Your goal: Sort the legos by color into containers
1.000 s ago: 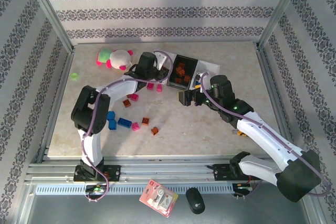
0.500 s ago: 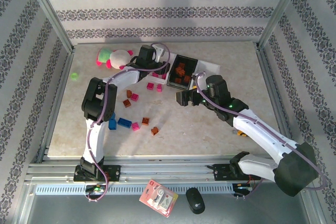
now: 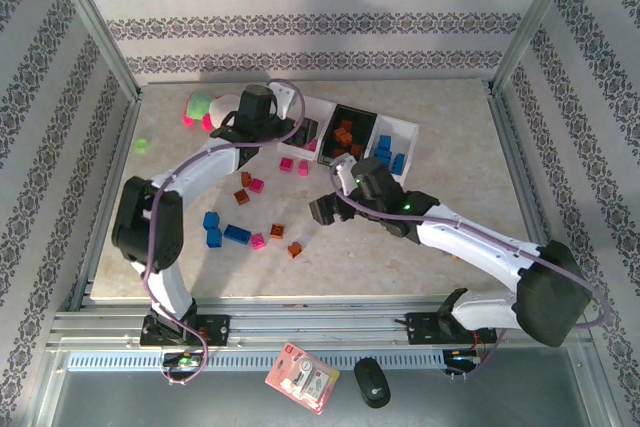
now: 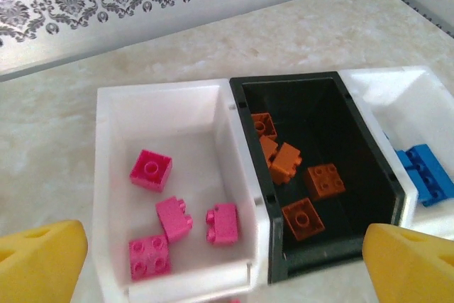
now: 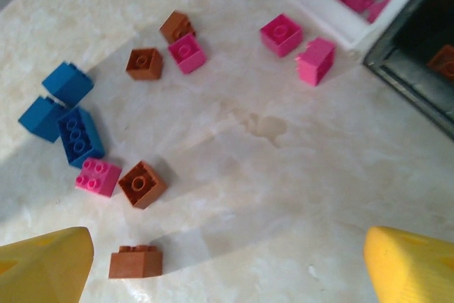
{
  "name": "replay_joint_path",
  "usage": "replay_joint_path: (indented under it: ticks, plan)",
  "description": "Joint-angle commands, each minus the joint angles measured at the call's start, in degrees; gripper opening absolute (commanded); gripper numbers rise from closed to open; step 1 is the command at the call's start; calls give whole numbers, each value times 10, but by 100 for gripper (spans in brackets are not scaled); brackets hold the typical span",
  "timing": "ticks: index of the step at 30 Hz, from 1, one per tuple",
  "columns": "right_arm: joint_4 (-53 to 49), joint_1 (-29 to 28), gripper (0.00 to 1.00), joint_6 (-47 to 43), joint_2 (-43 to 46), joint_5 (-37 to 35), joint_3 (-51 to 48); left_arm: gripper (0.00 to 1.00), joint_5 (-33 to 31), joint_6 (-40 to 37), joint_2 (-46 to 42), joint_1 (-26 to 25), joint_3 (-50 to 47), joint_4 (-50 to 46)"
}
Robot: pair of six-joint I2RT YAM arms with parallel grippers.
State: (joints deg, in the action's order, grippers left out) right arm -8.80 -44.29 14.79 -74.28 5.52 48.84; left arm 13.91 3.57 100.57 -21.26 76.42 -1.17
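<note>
Left end effector (image 4: pixel 227 271): wide open, empty, over containers (image 4: pixel 105 175), with pink legos (image 4: pixel 150 169) lower left, orange at centre, blue at right edge. Right end effector (image 5: pixel 227 267): wide open, empty, above loose legos (image 5: pixel 142 184) on counter (image 5: pixel 298 175), mostly left of frame.

left gripper (image 3: pixel 281 131) beside containers (image 3: pixel 411 130) | right gripper (image 3: pixel 323 211) over table (image 3: pixel 455 162), near loose legos (image 3: pixel 237 235)

Left claw (image 4: pixel 227 264) jaws wide apart; right claw (image 5: pixel 228 267) likewise.
</note>
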Motion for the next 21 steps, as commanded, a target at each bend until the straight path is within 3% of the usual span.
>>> replay_joint_path:
  ticks: [1,11,21]
  plan:
    - [-22,-44,97,2,-25,-39,28,99,-7,16,-48,9,-54,-40]
    - [-122,-182,96,45,-174,-65,125,99,-20,57,-208,39,-204,-94]
    - [-172,-207,85,106,-285,-111,193,99,-41,109,-297,69,-303,-108]
